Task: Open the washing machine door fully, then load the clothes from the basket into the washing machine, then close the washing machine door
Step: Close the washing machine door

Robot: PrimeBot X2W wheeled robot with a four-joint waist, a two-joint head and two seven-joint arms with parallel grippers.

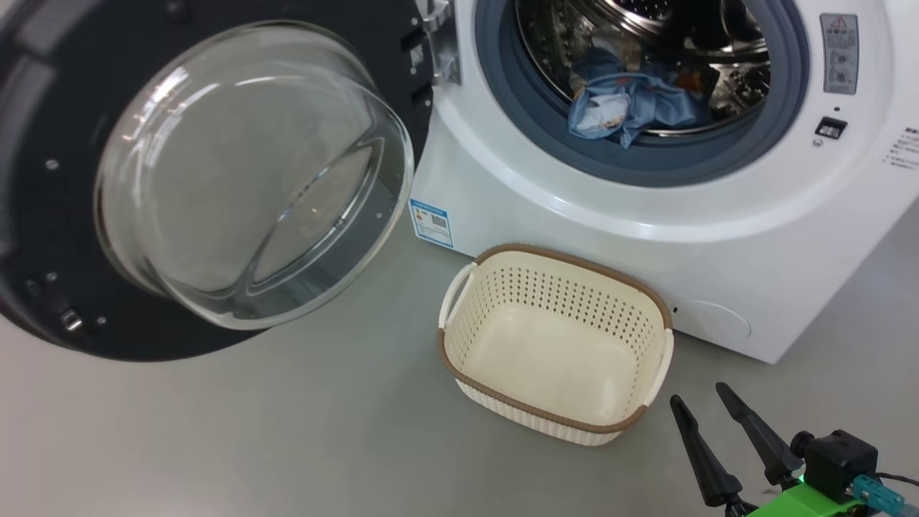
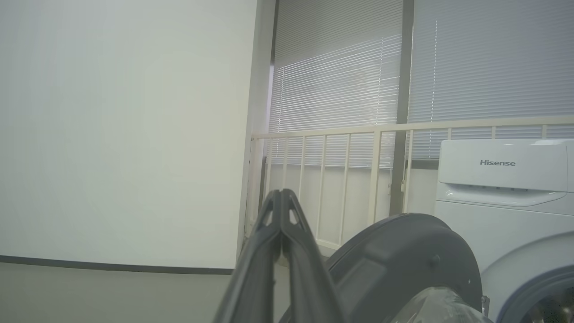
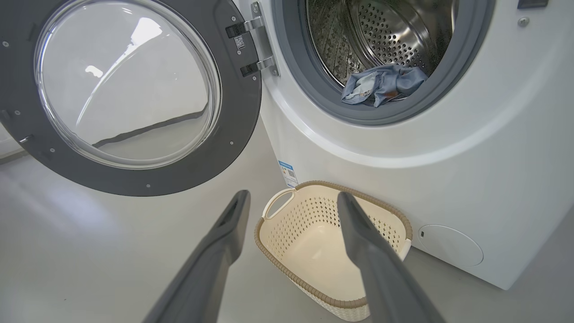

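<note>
The washing machine door point(image 1: 215, 179) stands swung wide to the left, its glass bowl facing me; it also appears in the right wrist view point(image 3: 125, 89) and from behind in the left wrist view point(image 2: 403, 264). The light blue clothes point(image 1: 632, 100) point(image 3: 381, 85) lie at the front of the steel drum of the white washing machine point(image 1: 574, 208). The cream basket point(image 1: 553, 345) point(image 3: 332, 242) sits empty on the floor before the machine. My right gripper point(image 1: 700, 398) point(image 3: 293, 197) is open, low at the basket's right. My left gripper point(image 2: 281, 193) is shut on nothing, raised beside the door.
Grey floor point(image 1: 251, 431) spreads to the left and front of the basket. In the left wrist view a white wall point(image 2: 125, 134), a cream railing point(image 2: 358, 130) and window blinds stand behind the machine.
</note>
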